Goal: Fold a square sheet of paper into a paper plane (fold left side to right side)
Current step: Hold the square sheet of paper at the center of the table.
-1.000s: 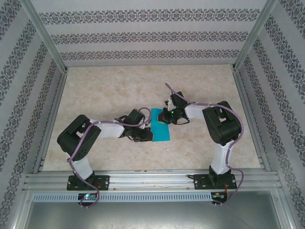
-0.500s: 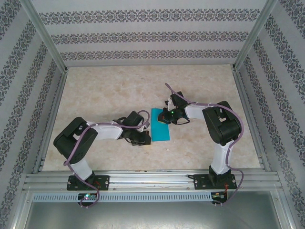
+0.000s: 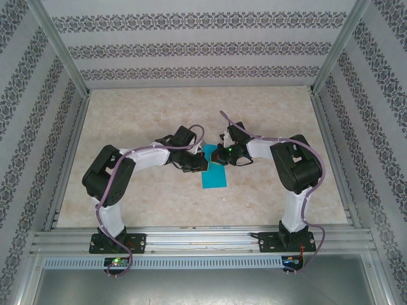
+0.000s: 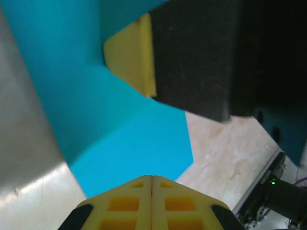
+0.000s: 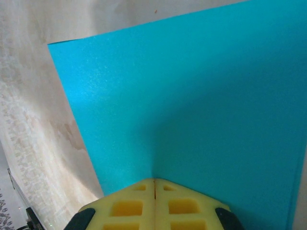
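step: fold left to right | paper (image 3: 214, 178) at table (image 3: 133, 127) centre | left gripper (image 4: 152, 178) at its 10 o'clock, right gripper (image 5: 154, 181) at 12, both pressed together at paper, pinch unsure | we align edges first, then crease slowly

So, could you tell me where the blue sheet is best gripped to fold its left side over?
Pinch the square sheet of paper at its left edge, near a corner, coming low from the left. It is thin and lies mostly flat on the table, so only an edge offers purchase; the left gripper seems closed there.
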